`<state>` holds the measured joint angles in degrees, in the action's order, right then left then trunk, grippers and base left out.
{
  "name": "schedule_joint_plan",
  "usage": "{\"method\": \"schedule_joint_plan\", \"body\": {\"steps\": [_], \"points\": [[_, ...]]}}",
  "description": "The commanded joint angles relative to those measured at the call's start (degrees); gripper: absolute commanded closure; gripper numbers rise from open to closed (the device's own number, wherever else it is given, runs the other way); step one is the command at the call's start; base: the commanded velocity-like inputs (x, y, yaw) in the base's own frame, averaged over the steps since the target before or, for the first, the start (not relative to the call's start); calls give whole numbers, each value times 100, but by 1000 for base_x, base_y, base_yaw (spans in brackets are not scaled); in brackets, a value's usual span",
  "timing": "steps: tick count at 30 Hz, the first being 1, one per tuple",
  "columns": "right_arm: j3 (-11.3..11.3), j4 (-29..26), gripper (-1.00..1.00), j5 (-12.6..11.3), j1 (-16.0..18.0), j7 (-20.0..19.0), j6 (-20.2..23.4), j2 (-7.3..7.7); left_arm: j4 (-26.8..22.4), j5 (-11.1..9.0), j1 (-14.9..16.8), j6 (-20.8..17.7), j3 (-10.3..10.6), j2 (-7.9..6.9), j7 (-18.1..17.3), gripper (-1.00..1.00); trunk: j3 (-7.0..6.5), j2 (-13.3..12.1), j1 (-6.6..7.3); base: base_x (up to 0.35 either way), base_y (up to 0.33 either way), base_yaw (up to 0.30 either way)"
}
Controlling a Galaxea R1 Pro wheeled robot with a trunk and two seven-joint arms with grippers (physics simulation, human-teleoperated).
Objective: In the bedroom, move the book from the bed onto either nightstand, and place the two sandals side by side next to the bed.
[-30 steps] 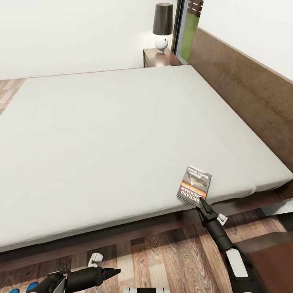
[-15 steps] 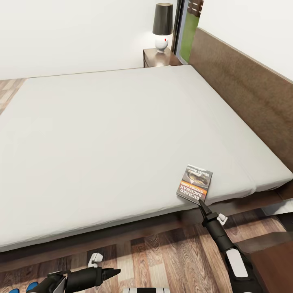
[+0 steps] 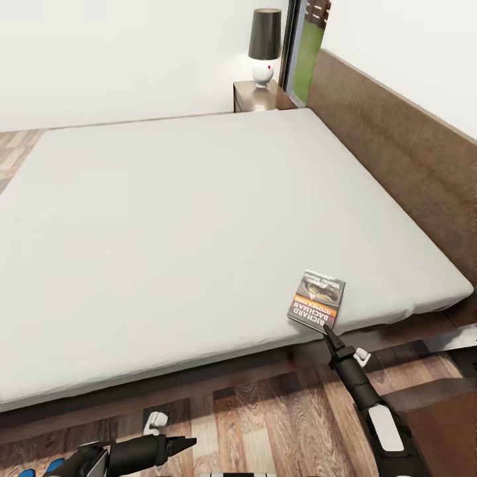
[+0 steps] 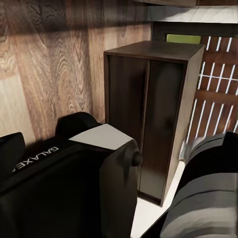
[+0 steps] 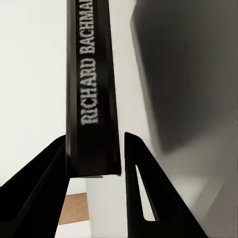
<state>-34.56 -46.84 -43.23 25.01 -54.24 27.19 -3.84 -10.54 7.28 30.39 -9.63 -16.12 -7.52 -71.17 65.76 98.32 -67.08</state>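
The book is lying near the bed's front edge. My right gripper is sitting with its narrowly parted fingers astride the spine. I cannot tell my left gripper's state.

Matt off-white cloth mattress, dark wooden headboard, glossy plank floor.

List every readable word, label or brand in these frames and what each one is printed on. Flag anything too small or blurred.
"RICHARD BACHMAN" on the cover of the book, upside down in the head view.
"RICHARD BACHMA", cut off by the frame edge, on the book's spine between the fingers of the right claw.
"GALAXE", partly cut off, on the black robot housing in the left wrist view.
The orange band and the top line of the book cover carry text too small to read.
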Motion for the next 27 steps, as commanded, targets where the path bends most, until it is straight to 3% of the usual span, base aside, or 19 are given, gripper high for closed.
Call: {"method": "schedule_joint_plan", "body": {"steps": [1,22,27], "points": [[-17,-1,100,-13,4,-8,41,-4,-7,54,2,-56,-49,3,-29,-100,-16,-40,23,0,0,0],[12,-26,100,-10,3,-41,77,1,-9,54,2,-56,-49,5,-29,-100,-393,-882,484,0,0,0],[136,-388,100,9,3,-52,132,10,-9,54,2,-56,-49,5,-29,-100,-482,-1083,594,0,0,0]]}}
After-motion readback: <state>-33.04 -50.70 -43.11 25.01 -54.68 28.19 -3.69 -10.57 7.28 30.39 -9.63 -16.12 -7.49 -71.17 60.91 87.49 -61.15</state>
